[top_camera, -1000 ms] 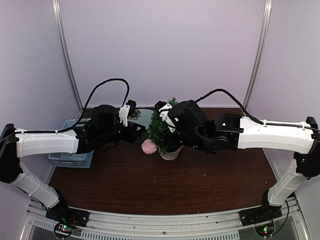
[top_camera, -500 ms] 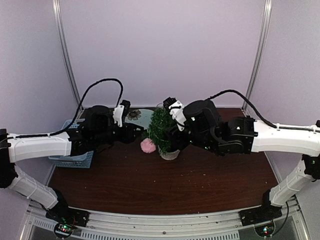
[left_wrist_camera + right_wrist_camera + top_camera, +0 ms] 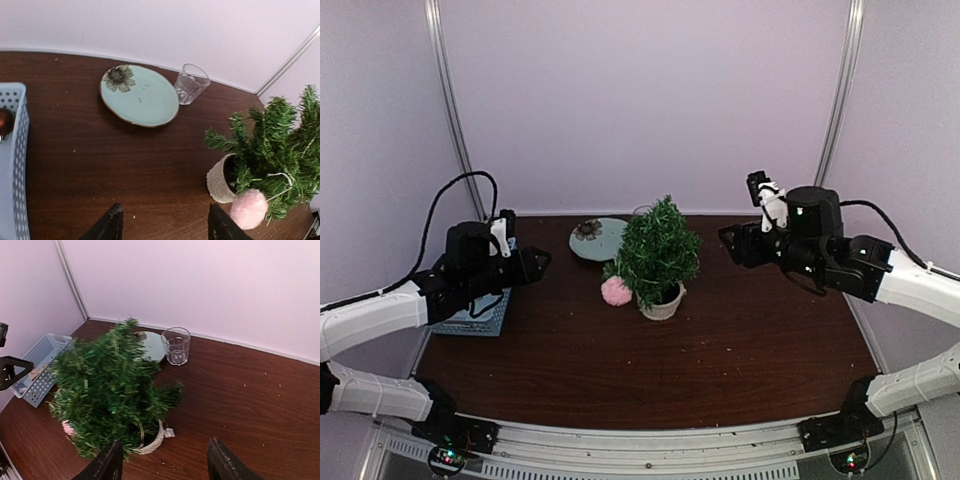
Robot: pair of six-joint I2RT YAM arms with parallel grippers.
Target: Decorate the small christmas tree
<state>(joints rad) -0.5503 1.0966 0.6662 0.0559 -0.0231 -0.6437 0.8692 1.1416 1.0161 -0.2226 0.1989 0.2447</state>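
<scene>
Since a pink pom-pom (image 3: pixel 616 291) already hangs low on the tree (image 3: pixel 660 250), I'd say we're between ornaments. The left gripper (image 3: pixel 165 225) and right gripper (image 3: pixel 165 460) both hang spread and empty, well apart from it. Next up is probably a dip into the basket (image 3: pixel 14 165) at the table's (image 3: pixel 740 350) left edge. The tree stands upright mid-table, tip pointing straight up.

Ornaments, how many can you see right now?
2. A pink pom-pom hangs low on the small christmas tree; a reddish ball lies in the blue basket. More may be hidden in the basket or among the branches.
</scene>
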